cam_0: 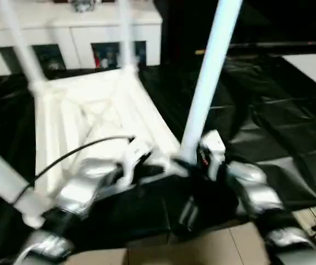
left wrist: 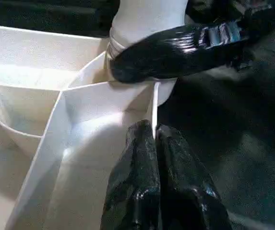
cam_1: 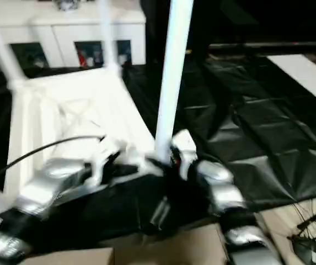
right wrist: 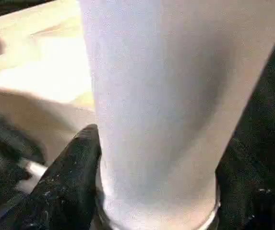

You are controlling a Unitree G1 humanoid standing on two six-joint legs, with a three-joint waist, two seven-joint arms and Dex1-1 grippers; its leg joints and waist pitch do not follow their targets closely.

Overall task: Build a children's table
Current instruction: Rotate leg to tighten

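Right gripper (right wrist: 156,191) clamps base of upright leg (cam_0: 210,77) at corner socket; left gripper (left wrist: 155,177), closed, pinches tabletop rim (left wrist: 154,108)

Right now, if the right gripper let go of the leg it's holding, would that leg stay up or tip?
It would probably stand: the leg is upright, its base in the tabletop corner socket. It looks stiff and light, a hollow plastic tube. The right gripper grips smooth plastic, so it may slip.
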